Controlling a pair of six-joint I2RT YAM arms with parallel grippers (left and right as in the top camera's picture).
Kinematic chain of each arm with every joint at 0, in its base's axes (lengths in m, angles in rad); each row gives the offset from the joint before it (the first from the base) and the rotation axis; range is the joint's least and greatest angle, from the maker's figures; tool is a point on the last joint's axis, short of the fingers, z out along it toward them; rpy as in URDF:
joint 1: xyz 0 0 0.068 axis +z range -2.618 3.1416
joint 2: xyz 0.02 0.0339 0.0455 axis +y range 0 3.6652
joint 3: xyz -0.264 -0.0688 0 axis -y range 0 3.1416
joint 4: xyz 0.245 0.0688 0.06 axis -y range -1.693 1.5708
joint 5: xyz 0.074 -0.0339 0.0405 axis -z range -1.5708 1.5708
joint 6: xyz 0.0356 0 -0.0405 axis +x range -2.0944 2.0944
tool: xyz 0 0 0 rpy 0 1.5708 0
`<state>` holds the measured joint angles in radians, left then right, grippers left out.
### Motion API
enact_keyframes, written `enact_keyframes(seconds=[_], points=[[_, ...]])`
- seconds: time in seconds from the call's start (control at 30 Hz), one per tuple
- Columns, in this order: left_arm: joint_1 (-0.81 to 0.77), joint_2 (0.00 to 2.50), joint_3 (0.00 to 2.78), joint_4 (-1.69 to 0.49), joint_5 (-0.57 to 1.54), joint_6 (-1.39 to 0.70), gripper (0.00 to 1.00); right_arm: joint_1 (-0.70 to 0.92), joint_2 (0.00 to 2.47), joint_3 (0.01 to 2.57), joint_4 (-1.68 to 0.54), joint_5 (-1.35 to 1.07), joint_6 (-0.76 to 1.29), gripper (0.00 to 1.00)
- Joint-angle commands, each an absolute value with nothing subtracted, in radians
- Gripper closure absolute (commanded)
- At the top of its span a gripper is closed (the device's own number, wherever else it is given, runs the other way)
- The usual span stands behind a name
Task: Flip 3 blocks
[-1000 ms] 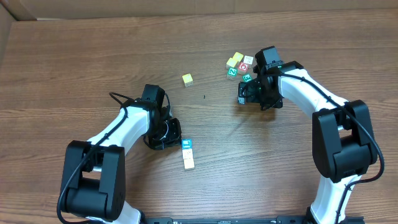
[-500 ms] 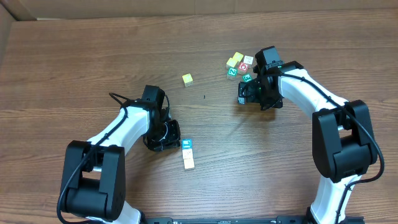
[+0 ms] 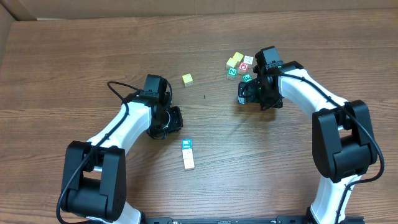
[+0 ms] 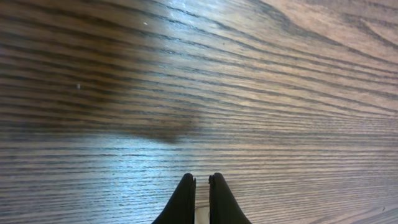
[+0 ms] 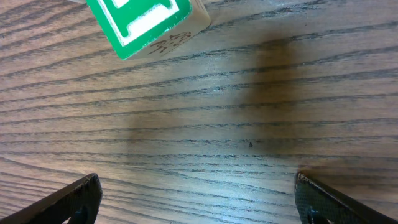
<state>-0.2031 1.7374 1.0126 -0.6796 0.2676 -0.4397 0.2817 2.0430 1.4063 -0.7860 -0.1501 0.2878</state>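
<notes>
Two robot arms work over a wood-grain desk (image 3: 74, 56) scattered with tiny toy cubes. The left arm (image 3: 127, 118) reaches toward the middle of the desk. In its wrist view, its jaws are pressed almost together with only a thin slit between the dark tips. They grip nothing, and only bare wood lies ahead of them.

The blue block (image 3: 187, 145), which carries a white mark, lies near the left jaws but clear of them, on the side toward the arms' bases. The cream-white block (image 3: 188, 162) sits just beside it, on the side away from those jaws. The pale yellow block (image 3: 187, 79) rests alone on open desk, on the far side of the left jaws and well apart from the right ones.

The right arm (image 3: 305, 87) holds its jaws spread as wide as they go and empty, with one dark tip at each lower corner of its wrist view. A green-marked cube (image 5: 149, 18) sits tilted ahead of them, closer to the left-hand tip and touching neither. Seen from overhead, that cube belongs to a small cluster of cubes (image 3: 239, 65), yellow, green-marked and red-marked, just beyond the right jaws.
</notes>
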Motion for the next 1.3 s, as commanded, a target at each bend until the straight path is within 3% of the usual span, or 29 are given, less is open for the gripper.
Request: enact_keyframes(seconds=[0.0, 1.27], points=[[-0.213, 1.747, 1.030, -0.693, 0.255, -0.450, 0.96, 0.278, 2.042, 1.407, -0.782, -0.150, 0.287, 0.00], [-0.262, 1.747, 1.029, -0.783, 0.304, -0.446, 0.96, 0.278, 2.042, 1.407, -0.782, -0.150, 0.287, 0.00]])
